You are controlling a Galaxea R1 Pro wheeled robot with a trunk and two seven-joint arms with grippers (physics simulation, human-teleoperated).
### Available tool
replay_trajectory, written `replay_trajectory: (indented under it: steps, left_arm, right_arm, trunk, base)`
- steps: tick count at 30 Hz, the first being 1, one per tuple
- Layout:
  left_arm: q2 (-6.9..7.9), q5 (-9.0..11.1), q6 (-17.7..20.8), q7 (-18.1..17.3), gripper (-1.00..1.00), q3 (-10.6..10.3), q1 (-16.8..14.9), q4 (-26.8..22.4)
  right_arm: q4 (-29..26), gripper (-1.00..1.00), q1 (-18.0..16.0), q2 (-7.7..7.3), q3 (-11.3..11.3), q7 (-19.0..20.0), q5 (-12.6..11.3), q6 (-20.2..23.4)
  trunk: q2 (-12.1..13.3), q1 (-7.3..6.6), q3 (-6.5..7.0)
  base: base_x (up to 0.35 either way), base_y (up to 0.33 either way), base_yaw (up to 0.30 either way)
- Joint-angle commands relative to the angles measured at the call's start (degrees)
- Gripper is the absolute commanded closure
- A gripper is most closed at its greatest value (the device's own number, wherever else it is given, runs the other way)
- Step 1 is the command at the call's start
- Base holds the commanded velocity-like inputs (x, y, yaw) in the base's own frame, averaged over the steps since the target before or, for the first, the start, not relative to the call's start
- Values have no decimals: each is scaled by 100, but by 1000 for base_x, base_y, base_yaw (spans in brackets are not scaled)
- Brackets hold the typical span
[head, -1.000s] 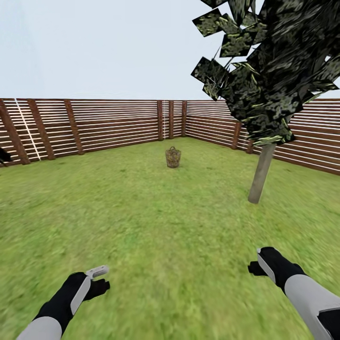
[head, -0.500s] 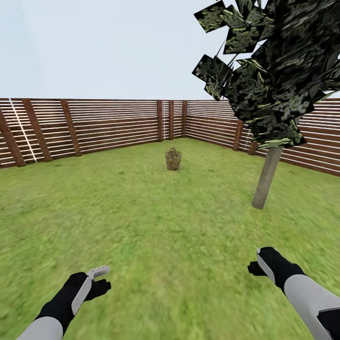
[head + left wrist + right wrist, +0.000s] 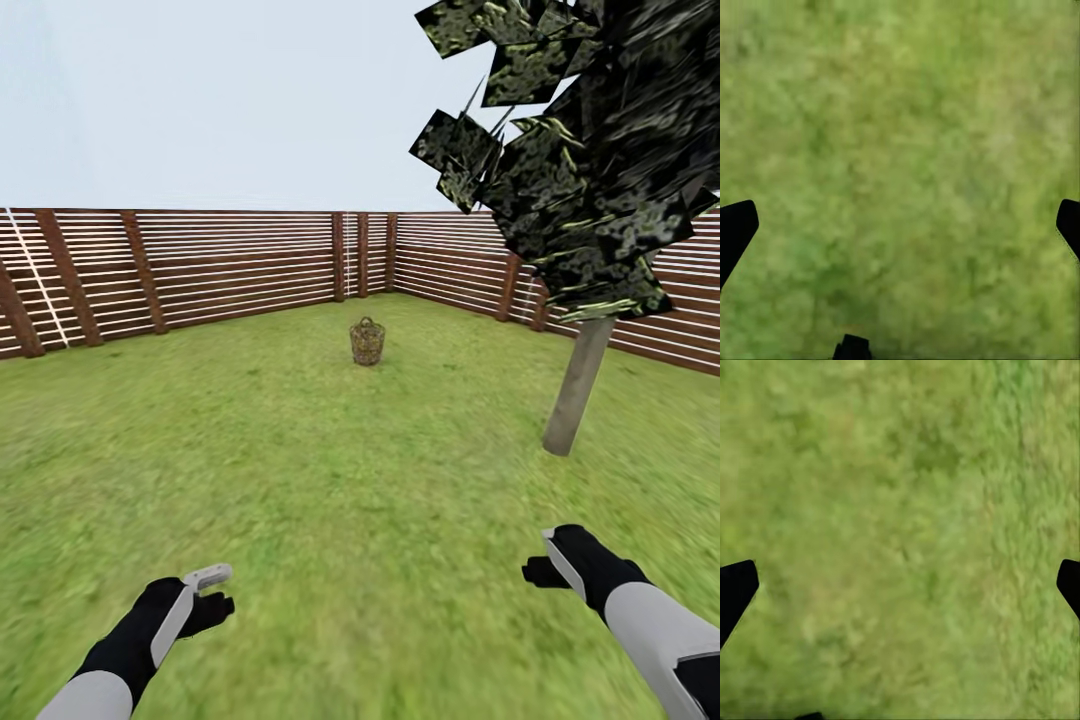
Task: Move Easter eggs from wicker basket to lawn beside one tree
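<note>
The wicker basket (image 3: pixel 367 342) stands small and far off on the lawn (image 3: pixel 330 470), near the fence corner of the garden. Its inside is too distant to make out, so the Easter eggs are hidden. A tree (image 3: pixel 577 385) with a thin grey-brown trunk and dark jagged crown rises to the right, nearer than the basket. My left gripper (image 3: pixel 213 592) hangs low at the lower left and my right gripper (image 3: pixel 545 560) at the lower right, both far from the basket. Each wrist view looks down on bare grass between wide-spread fingertips (image 3: pixel 736 229) (image 3: pixel 736 585), nothing held.
A dark brown slat fence (image 3: pixel 240 265) rings the yard on the left, back and right. Open grass stretches from my arms to the basket. The tree's crown (image 3: pixel 590 150) overhangs the upper right.
The whole view has shifted: the tree has slid right and lower, and the fence posts have drifted left, as the robot rolls forward. Both arms keep their pose.
</note>
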Motion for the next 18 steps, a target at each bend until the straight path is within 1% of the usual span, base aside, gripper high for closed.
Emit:
replay_trajectory:
  steps: [1, 3, 4, 6, 7, 8, 10, 13, 18]
  left_arm:
    - [9, 58, 39, 43, -100, 3, -2, 27]
    - [65, 52, 45, 44, -100, 6, -2, 217]
    - [137, 50, 42, 43, -100, 10, -2, 325]
    - [385, 67, 48, 35, -100, 20, -2, 443]
    - [553, 85, 58, 21, -100, 25, -2, 492]
    - [629, 95, 63, -10, -100, 26, -2, 509]
    - [731, 90, 69, -156, -100, 34, -2, 509]
    - [786, 80, 65, -229, -100, 37, -2, 515]
    - [802, 78, 39, -240, -100, 40, -2, 510]
  right_arm:
    - [19, -100, -3, -13, 44, 29, -50, 28]
    - [57, -100, -3, -20, 47, 83, -37, 25]
    - [69, -100, -3, -20, 49, 93, -33, 23]
    - [88, -100, -3, -18, 56, 106, -29, 21]
    - [97, -100, -3, -13, 59, 113, -23, 21]
    - [102, -100, -3, -11, 60, 115, -24, 20]
    - [107, -100, -3, -13, 61, 118, -25, 20]
    - [173, -100, -3, -16, 55, 114, -27, 13]
    - [343, -100, -3, -14, 60, 111, -27, 3]
  trunk:
    - [-3, 3, -6]
    - [-3, 3, -6]
    - [-3, 3, -6]
    - [-3, 3, -6]
    - [-3, 3, -6]
    - [-3, 3, -6]
    - [-3, 3, -6]
    - [-3, 3, -6]
    - [-3, 3, -6]
  base:
    - [341, 0, 0]
    - [341, 0, 0]
    - [341, 0, 0]
    - [341, 0, 0]
    - [341, 0, 0]
    - [340, 0, 0]
    - [340, 0, 0]
    - [340, 0, 0]
    - [340, 0, 0]
